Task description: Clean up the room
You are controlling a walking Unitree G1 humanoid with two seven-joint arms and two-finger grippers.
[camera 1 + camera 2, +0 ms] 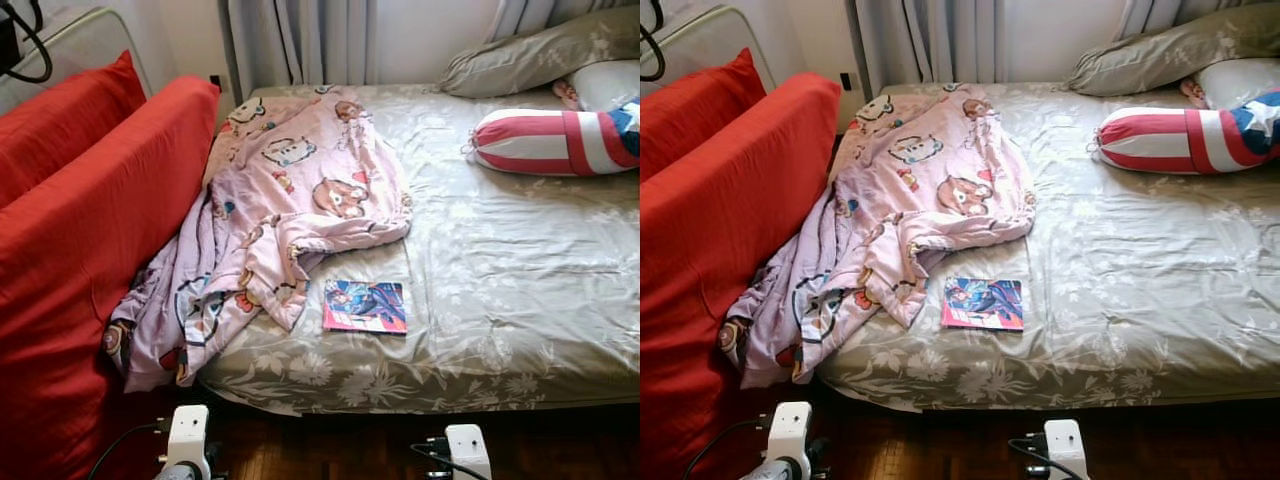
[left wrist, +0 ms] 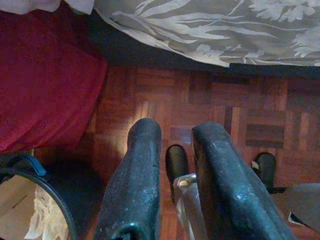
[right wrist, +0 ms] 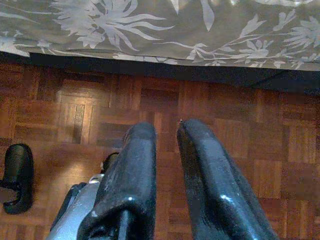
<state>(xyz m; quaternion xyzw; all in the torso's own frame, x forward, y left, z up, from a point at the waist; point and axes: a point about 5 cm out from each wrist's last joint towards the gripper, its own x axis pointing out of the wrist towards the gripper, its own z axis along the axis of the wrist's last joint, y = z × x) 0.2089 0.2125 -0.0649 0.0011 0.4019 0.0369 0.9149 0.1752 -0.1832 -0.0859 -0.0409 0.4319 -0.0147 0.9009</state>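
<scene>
We see a pink cartoon-print blanket point(image 1: 270, 230) heaped over the bed's point(image 1: 520, 280) left edge, spilling toward the red cushions point(image 1: 90, 240) beside it. A comic book point(image 1: 365, 306) lies near the front edge — its lettering unreadable. A striped pillow point(image 1: 550, 140) sits toward the head. Left gripper point(image 2: 172, 145) and right gripper point(image 3: 165, 132) hang over parquet floor point(image 3: 75, 110), fingers slightly apart, empty.

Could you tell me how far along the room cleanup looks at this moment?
Nothing looks done yet. The pink blanket lies crumpled across the bed, spilling over its edge beside the red cushions, and a comic book sits near the bed's front edge. Nothing is in hand: the left gripper and right gripper hang empty over the wooden floor. Straightening the blanket and putting away the book remain.
</scene>
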